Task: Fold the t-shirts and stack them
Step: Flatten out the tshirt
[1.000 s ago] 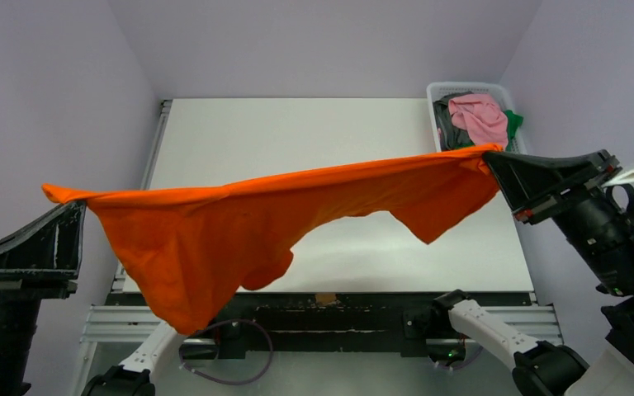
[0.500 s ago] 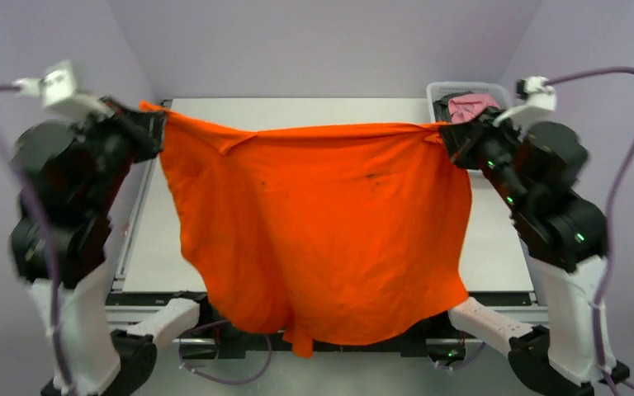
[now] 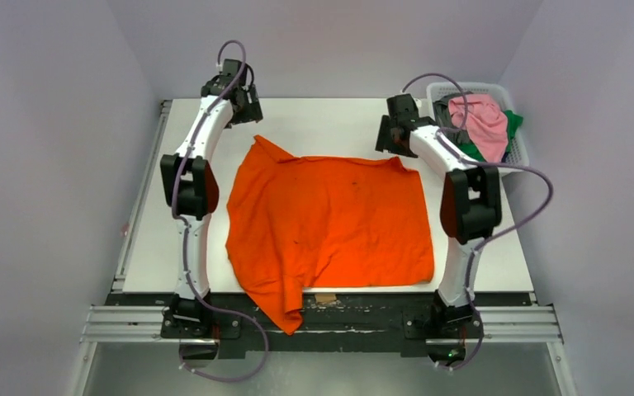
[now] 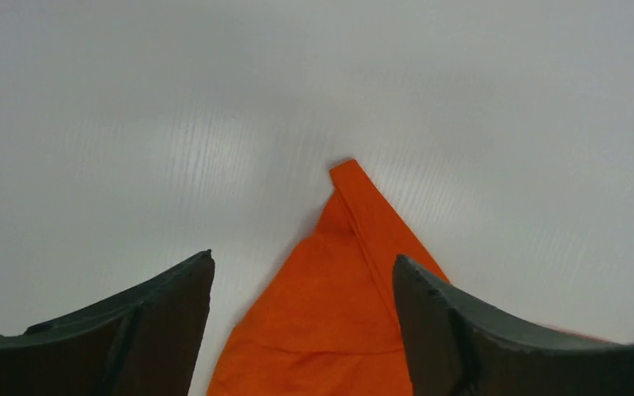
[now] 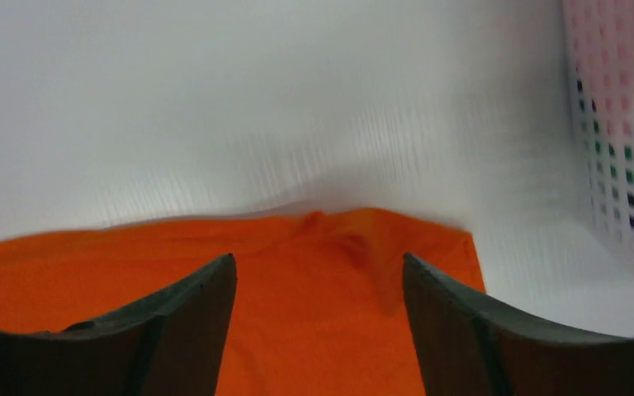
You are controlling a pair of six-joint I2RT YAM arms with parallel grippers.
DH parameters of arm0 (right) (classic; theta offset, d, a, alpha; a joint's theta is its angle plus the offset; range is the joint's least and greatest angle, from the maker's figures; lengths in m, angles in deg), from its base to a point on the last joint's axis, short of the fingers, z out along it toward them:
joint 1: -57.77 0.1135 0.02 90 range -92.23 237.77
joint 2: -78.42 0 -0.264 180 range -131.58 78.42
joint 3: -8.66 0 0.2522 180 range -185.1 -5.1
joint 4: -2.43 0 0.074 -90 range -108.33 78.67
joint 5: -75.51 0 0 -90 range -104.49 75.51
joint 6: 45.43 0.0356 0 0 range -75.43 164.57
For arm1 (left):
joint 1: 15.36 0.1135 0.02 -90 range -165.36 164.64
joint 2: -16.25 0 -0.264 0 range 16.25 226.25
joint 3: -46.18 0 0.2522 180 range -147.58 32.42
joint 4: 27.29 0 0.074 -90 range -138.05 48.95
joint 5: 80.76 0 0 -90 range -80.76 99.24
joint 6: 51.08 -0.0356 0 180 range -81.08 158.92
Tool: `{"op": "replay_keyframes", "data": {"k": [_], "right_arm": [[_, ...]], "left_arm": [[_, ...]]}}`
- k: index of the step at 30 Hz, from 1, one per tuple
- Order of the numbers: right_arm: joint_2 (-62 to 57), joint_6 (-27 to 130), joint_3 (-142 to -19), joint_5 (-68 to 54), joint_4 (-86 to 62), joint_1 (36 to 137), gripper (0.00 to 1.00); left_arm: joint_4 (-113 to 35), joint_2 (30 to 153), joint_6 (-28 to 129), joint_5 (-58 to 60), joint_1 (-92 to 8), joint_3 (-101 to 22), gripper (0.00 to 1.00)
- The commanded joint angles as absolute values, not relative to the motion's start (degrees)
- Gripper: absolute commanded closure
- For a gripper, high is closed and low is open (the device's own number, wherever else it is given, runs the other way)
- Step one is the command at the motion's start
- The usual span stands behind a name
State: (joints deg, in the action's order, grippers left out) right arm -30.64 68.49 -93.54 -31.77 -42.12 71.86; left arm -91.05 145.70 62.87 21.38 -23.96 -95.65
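Observation:
A bright orange t-shirt [image 3: 330, 219] lies spread flat on the white table [image 3: 330, 124], one sleeve hanging over the near edge. My left gripper [image 3: 248, 111] hovers open over the shirt's far left corner [image 4: 355, 194], holding nothing. The right gripper [image 3: 392, 140] is open too, above the far right corner [image 5: 429, 239]. In both wrist views orange cloth lies on the table between and below the spread fingers [image 4: 165, 305], free of them. Pink [image 3: 479, 115], green [image 3: 513, 124] and grey [image 3: 450, 124] t-shirts are bunched in the basket.
A white slotted plastic basket [image 3: 472, 87] stands at the table's far right corner, close to my right gripper; its wall [image 5: 619, 124] shows in the right wrist view. Bare table surrounds the orange shirt on the left, far and right sides.
Both grippers swung the orange t-shirt out over the table, laid it down flat and let go. The arms now reach to the far side, jaws open.

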Motion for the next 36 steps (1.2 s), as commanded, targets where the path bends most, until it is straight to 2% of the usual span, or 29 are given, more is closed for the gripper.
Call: {"op": "replay_keyframes", "data": {"k": [1,3,6,10,15,20,22,28,36], "right_arm": [[-39.0,66.06,-112.79,-33.32,-43.81,70.93,0.21],[-39.2,66.4,-114.21,-33.93,-44.7,70.94,0.19],[-33.81,67.34,-106.19,-33.63,-39.83,70.94,0.17],[-25.5,68.82,-93.69,-29.61,-34.57,70.97,0.16],[-15.44,73.04,-75.17,-18.1,-24.82,71.37,0.15],[-9.5,74.3,-61.99,-14.73,-18.83,71.46,0.15],[-8.76,73.73,-59.42,-12.44,-17.19,71.42,0.16],[-9.3,71.56,-56.92,-10.82,-16.67,71.48,0.18],[-11.01,71.05,-56.27,-9.32,-16.08,71.44,0.19]], "left_arm": [[-96.69,149.01,62.87,22.17,-24.65,-109.49,0.08],[-91.42,145.04,63.36,20.39,-24.91,-101.47,0.01],[-84.9,136.26,64.82,19.12,-25.65,-90.24,0.0],[-86.46,130.87,66.56,18.28,-27.66,-83.47,0.0],[-81.93,127.52,69.06,10.19,-30.34,-73.07,0.0],[-77.28,130.4,74.99,4.1,-30.56,-68.17,0.0],[-75.71,132.69,77.88,2.67,-30.78,-67.87,0.04],[-72.9,139.56,84.85,0.39,-31.3,-68.96,0.29],[-73.22,143.61,90.32,5.79,-32.24,-69.62,0.35]]}}
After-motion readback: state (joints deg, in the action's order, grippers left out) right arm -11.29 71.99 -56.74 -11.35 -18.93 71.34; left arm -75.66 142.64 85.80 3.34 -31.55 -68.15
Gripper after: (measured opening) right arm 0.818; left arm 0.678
